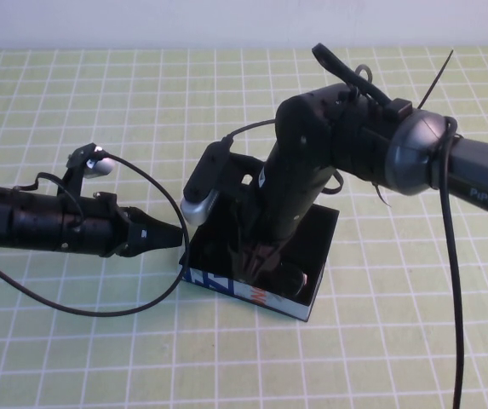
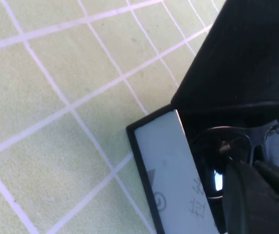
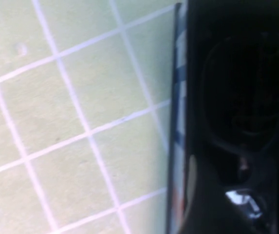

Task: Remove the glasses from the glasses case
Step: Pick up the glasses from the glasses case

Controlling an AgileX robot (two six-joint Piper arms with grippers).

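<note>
The glasses case [image 1: 226, 285] lies open in the middle of the mat, its white printed side facing the front and its black lid [image 1: 242, 181] raised behind. The black glasses [image 1: 290, 277] lie inside, along the case's length. My right gripper [image 1: 259, 256] reaches down into the case right over the glasses. My left gripper [image 1: 174, 237] is shut, with its tip at the case's left end. In the left wrist view the glasses [image 2: 227, 141] show behind the white side [image 2: 168, 170], under the lid [image 2: 246, 53]. In the right wrist view a lens [image 3: 246, 92] fills the case.
A green mat with a white grid [image 1: 73, 358] covers the table. A black cable [image 1: 141, 302] loops from the left arm over the mat to the left of the case. The right arm's body [image 1: 414, 153] hangs over the back right.
</note>
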